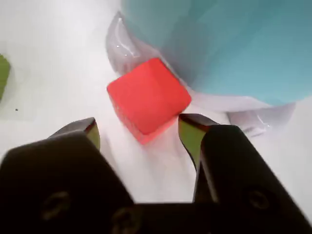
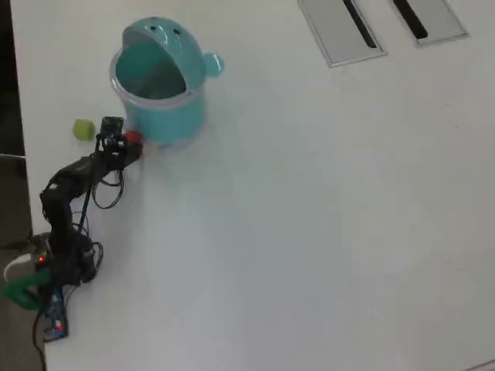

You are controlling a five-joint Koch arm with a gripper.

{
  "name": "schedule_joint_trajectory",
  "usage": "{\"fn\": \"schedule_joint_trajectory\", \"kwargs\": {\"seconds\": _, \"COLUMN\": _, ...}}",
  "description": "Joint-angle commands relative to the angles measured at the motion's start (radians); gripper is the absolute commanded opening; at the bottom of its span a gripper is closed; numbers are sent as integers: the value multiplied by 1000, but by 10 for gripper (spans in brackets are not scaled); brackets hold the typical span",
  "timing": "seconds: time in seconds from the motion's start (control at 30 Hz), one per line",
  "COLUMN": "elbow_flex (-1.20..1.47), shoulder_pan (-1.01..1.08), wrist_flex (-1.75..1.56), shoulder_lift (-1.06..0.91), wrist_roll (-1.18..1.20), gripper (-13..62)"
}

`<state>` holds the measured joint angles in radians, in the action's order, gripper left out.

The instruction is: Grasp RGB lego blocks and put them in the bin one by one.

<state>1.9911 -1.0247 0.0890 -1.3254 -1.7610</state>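
On the smooth white table (image 2: 309, 216), the spread pincer (image 1: 139, 129) flanks a matte red cube (image 1: 147, 95) (beside the teal bin (image 1: 229, 44)).

Bin (image 1: 234, 44) cropped by the wrist view's top and right edges, yellow-green block (image 1: 3, 75) cut at left edge

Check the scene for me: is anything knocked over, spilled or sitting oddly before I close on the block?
Nothing is tipped or spilled. The bin stands upright with its lid open. One awkward point: the red block sits tight against the bin's base, ahead of the open gripper. The yellow-green block lies apart. No blue block is visible.
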Motion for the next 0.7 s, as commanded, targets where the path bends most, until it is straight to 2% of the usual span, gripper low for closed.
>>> {"fn": "schedule_joint_trajectory", "kwargs": {"seconds": 0.0, "elbow_flex": -101, "shoulder_pan": -18, "wrist_flex": 12, "shoulder_lift": -35, "wrist_roll": 2, "gripper": 301}}
{"fn": "schedule_joint_trajectory", "kwargs": {"seconds": 0.43, "elbow_flex": -109, "shoulder_pan": -21, "wrist_flex": -61, "shoulder_lift": 89, "wrist_roll": 0, "gripper": 298}}
{"fn": "schedule_joint_trajectory", "kwargs": {"seconds": 0.67, "elbow_flex": -147, "shoulder_pan": -26, "wrist_flex": -52, "shoulder_lift": 78, "wrist_roll": 5, "gripper": 297}}
